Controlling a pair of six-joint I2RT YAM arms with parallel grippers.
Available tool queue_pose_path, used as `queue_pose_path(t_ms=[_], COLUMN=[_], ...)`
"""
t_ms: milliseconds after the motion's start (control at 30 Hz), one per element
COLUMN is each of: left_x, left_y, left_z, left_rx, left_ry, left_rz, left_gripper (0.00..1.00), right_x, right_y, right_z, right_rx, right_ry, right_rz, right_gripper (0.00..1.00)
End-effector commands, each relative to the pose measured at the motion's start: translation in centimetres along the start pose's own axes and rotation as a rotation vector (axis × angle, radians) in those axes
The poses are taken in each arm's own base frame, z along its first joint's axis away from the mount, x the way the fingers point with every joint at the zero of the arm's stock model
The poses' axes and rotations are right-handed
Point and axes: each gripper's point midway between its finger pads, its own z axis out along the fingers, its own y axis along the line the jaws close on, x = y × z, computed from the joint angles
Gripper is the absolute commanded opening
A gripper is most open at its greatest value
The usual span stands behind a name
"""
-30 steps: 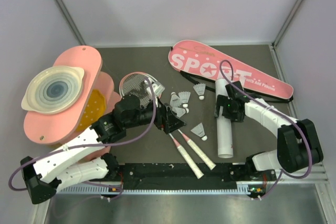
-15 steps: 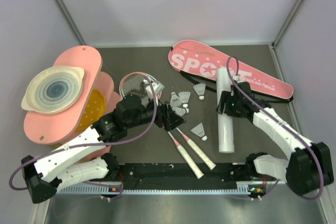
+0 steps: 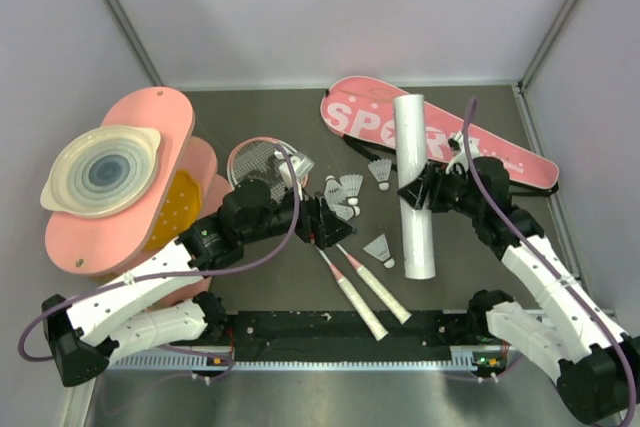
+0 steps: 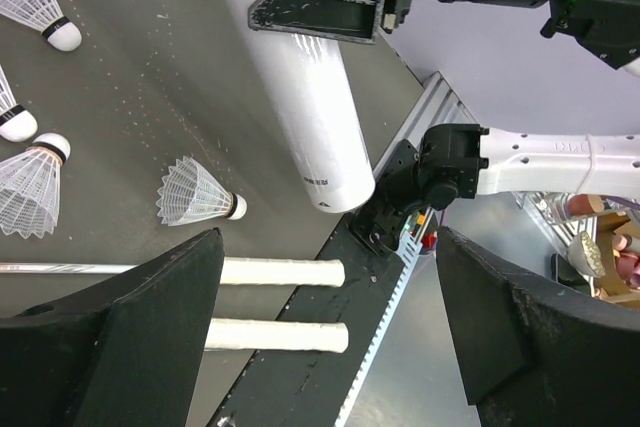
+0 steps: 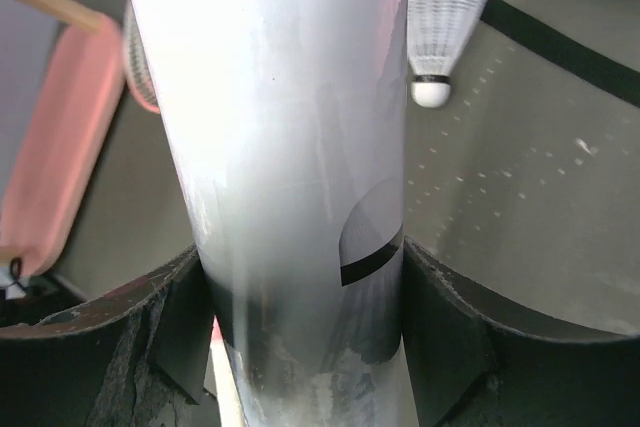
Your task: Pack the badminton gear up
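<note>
Nearest my bases, the white-gripped handles of the two rackets (image 3: 360,309) lie side by side on the dark worktop (image 3: 250,287). Their shafts run away to netted heads beside the pink boards (image 3: 150,127), which carry a white ringed dish (image 3: 100,172).

Past the handles my left gripper (image 3: 328,230) sits high over the shafts. In its wrist view the left gripper (image 4: 330,247) stands wide apart, each of its fingers (image 4: 130,337) at an edge of the picture. It holds and touches nothing. Between them I see the two handles and one shuttlecock (image 4: 200,192) lying on its side. That shuttlecock (image 3: 378,247) lies just beside the near end of the tube (image 3: 418,242).

The tube (image 4: 310,97) is long and white and slants. Its near end is low by the worktop, though I cannot tell whether it touches. Its far end is raised and crosses over the bag in the top view.

My right gripper (image 3: 413,194) is clamped across the tube about halfway along. In its own wrist view the right gripper (image 5: 305,307) presses both dark fingers (image 5: 190,317) against the tube (image 5: 290,127) on either side.

More shuttlecocks (image 3: 345,192) lie in a loose cluster between my two grippers. Farthest off, the pink "SPORT" bag (image 3: 505,155) lies flat.
</note>
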Motion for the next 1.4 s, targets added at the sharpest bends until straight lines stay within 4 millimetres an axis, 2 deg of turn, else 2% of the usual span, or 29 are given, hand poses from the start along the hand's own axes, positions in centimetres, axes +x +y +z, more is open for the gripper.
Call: queue_pose_path(t_ms=[0,100,200,267,333,433,500,633,667,833,1000,1133,1267,1333,1367], left_x=[-2.3,-3.5,-5.3,-6.7,-7.7,-8.4,-8.8,-10.0,-10.2,-11.1,-11.6,-12.1,-11.9,-12.2,-11.6], left_y=[-1.5,-0.5,0.3,0.3,-0.2,-1.6,-1.8,-2.3,-2.4,-2.6,-2.1,-2.0,-1.2,-0.3,0.5], left_z=[-0.2,-0.4,-0.6,-0.5,-0.1,0.5,0.8,1.6,1.8,3.5,4.8,4.7,4.6,4.8,4.9], left_rx=[0.040,-0.029,-0.089,-0.101,-0.089,-0.044,-0.040,-0.034,-0.035,-0.027,-0.067,-0.079,-0.118,-0.173,-0.212], left_ry=[-0.082,-0.148,-0.236,-0.295,-0.306,-0.285,-0.286,-0.290,-0.288,-0.259,-0.236,-0.254,-0.261,-0.282,-0.260], left_rz=[0.003,-0.041,-0.084,-0.110,-0.118,-0.106,-0.110,-0.148,-0.159,-0.215,-0.238,-0.249,-0.284,-0.318,-0.333], left_gripper=[0.93,0.98,0.98,0.98,0.98,0.98,0.98,0.98,0.98,0.98,0.98,0.98,0.98,0.98,0.98], right_x=[-3.0,-2.9,-2.6,-3.3,-3.4,-3.4,-3.3,-3.6,-4.5,-4.1,-3.9,-3.7,-3.5,-3.9,-3.7], right_y=[5.0,6.4,7.6,8.6,8.6,9.7,10.1,11.8,12.8,12.8,12.6,11.8,11.1,11.1,10.9], right_z=[-1.2,-1.8,-2.5,-2.9,-2.6,-2.7,-2.7,-3.9,-5.0,-4.6,-3.7,-3.1,-2.5,-2.6,-2.3], right_rx=[-0.255,-0.358,-0.443,-0.493,-0.485,-0.536,-0.560,-0.689,-0.757,-0.788,-0.776,-0.737,-0.676,-0.652,-0.625], right_ry=[-0.142,-0.200,-0.215,-0.232,-0.216,-0.167,-0.136,-0.144,-0.196,-0.156,-0.032,0.025,0.029,0.011,0.020], right_rz=[-0.074,-0.093,-0.064,-0.011,0.048,0.141,0.219,0.261,0.242,0.324,0.626,0.818,0.873,0.845,0.850], right_gripper=[0.44,0.44,0.44,0.44,0.44,0.44,0.45,0.46,0.46,0.47,0.45,0.46,0.47,0.48,0.48])
